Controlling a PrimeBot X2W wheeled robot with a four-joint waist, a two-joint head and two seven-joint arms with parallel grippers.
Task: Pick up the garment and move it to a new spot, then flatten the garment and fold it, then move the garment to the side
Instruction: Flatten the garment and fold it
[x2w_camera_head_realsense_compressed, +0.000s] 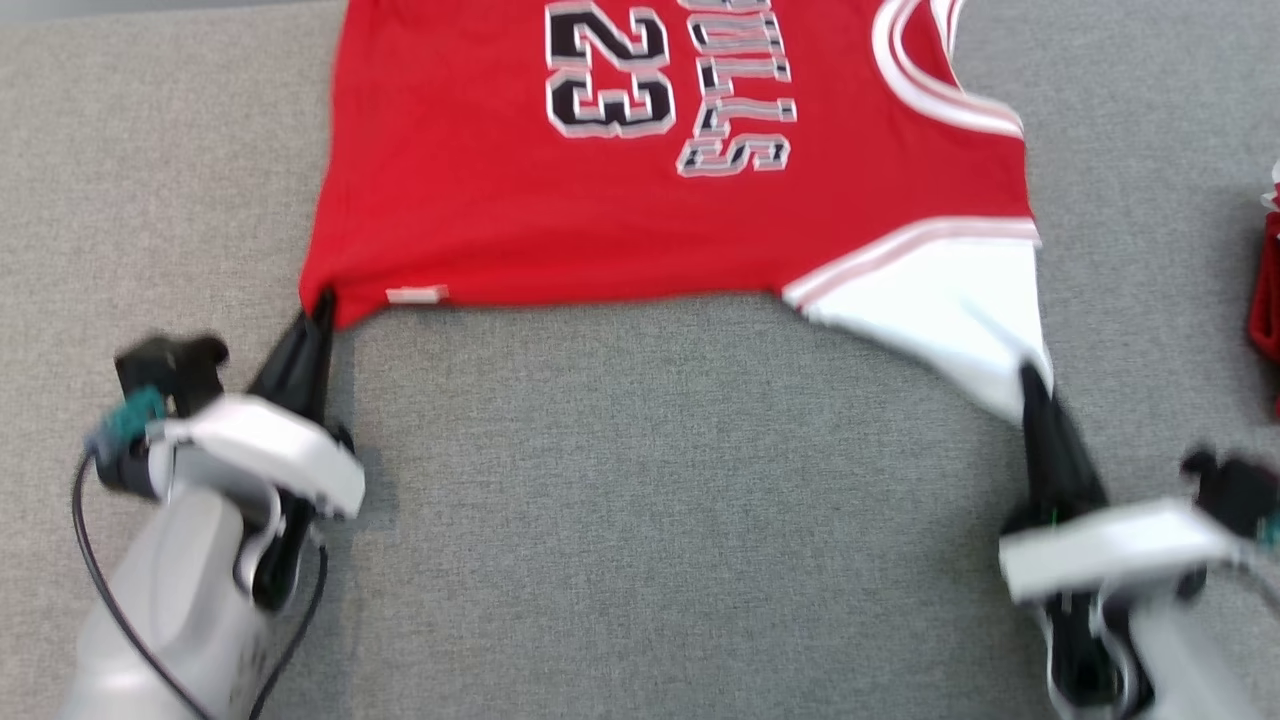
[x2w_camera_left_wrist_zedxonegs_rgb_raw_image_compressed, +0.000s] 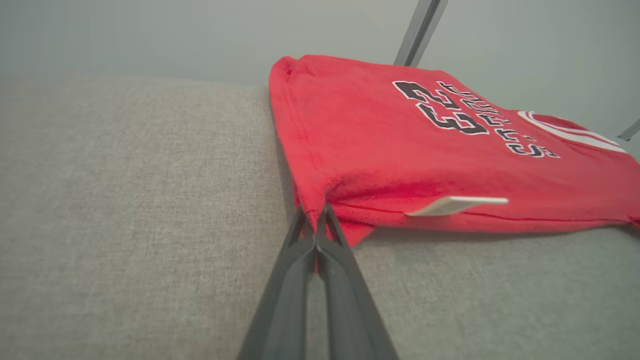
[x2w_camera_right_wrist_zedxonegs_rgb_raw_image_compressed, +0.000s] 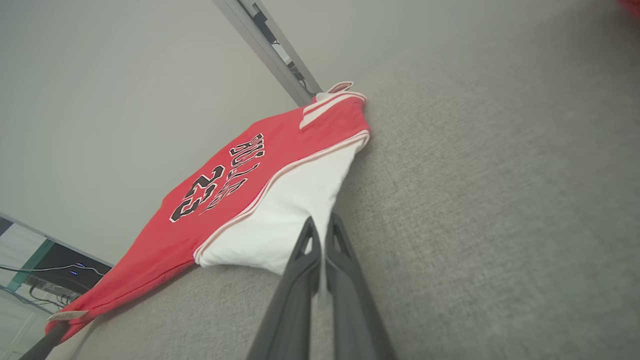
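The garment (x2w_camera_head_realsense_compressed: 560, 220) is a red jersey with black "BULLS 23" print, spread across the grey padded surface, its near edge stretched between my two grippers. My left gripper (x2w_camera_head_realsense_compressed: 322, 305) is shut on its red bottom corner (x2w_camera_left_wrist_zedxonegs_rgb_raw_image_compressed: 325, 210), close to a small white label (x2w_camera_left_wrist_zedxonegs_rgb_raw_image_compressed: 457, 205). My right gripper (x2w_camera_head_realsense_compressed: 1030, 385) is shut on the tip of the white sleeve (x2w_camera_right_wrist_zedxonegs_rgb_raw_image_compressed: 300, 205). In the right wrist view the garment (x2w_camera_right_wrist_zedxonegs_rgb_raw_image_compressed: 235, 190) sags a little between the two held corners, and its far edge runs out of the top of the head view.
The grey fabric surface (x2w_camera_head_realsense_compressed: 640, 500) stretches wide in front of the garment. Another red item (x2w_camera_head_realsense_compressed: 1268, 300) lies at the right edge of the head view. A metal post (x2w_camera_right_wrist_zedxonegs_rgb_raw_image_compressed: 270, 50) and a pale wall stand behind the surface.
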